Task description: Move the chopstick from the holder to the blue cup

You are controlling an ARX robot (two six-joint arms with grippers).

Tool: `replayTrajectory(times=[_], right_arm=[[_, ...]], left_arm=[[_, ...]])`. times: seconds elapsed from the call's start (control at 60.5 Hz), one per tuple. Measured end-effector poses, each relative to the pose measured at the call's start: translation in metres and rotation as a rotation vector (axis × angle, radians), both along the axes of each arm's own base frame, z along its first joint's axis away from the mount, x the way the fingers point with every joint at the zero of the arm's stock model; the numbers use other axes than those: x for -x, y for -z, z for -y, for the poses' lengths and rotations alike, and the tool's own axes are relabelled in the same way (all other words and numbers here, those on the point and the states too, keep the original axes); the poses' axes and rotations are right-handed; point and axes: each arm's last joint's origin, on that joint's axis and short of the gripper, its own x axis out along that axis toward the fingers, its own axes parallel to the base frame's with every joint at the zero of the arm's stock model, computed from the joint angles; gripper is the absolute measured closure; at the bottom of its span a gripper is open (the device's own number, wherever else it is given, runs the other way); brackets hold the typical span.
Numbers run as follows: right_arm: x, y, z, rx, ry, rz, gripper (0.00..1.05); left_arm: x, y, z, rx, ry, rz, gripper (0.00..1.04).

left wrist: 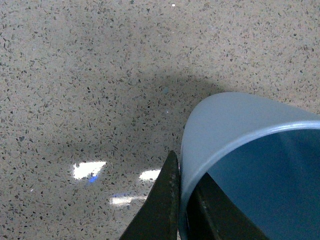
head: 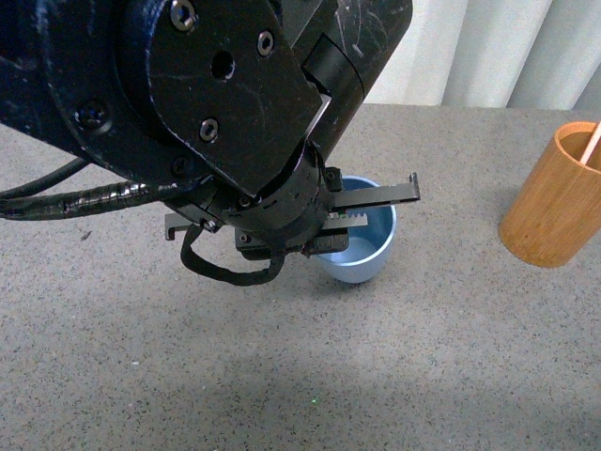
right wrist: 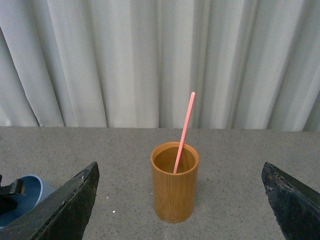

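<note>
The blue cup (head: 364, 252) stands in the middle of the grey table, and my left gripper (head: 371, 218) is shut on its rim. In the left wrist view the cup (left wrist: 225, 125) has one finger (left wrist: 162, 205) outside its wall and the other inside. The orange-brown holder (head: 554, 197) stands at the right edge of the front view with one pink-red chopstick (head: 592, 143) in it. In the right wrist view the holder (right wrist: 174, 187) stands upright ahead of my open right gripper (right wrist: 182, 200), with the chopstick (right wrist: 184, 132) leaning in it. The cup shows there too (right wrist: 27, 192).
The speckled grey table (head: 282, 376) spreads all around. A pale pleated curtain (right wrist: 150, 60) hangs behind the table's far edge. My left arm (head: 169, 94) fills the upper left of the front view.
</note>
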Motion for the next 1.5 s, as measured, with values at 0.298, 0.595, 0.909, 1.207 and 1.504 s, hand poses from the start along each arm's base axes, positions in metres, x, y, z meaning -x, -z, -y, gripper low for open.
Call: replayTrajectory(times=[0.298,0.595,0.909,1.207,1.504], right_arm=[[0.000,0.000,0.000,0.000,0.000,0.000,0.09],[0.000,0.000,0.000,0.000,0.000,0.000,0.09],[0.000,0.000,0.000,0.000,0.000,0.000,0.09],[0.000,0.000,0.000,0.000,0.000,0.000,0.09],[0.000,0.000,0.000,0.000,0.003,0.001,0.09]], left_arm=[[-0.007,-0.002,0.001,-0.020,-0.022,0.008,1.01],[-0.010,-0.004,0.002,-0.007,-0.022,0.011,0.82],[-0.016,-0.013,0.007,0.019,-0.024,0.035,0.35],[-0.021,-0.023,0.002,0.060,-0.061,0.052,0.07],[0.023,-0.032,-0.126,-0.072,-0.134,0.874,0.52]])
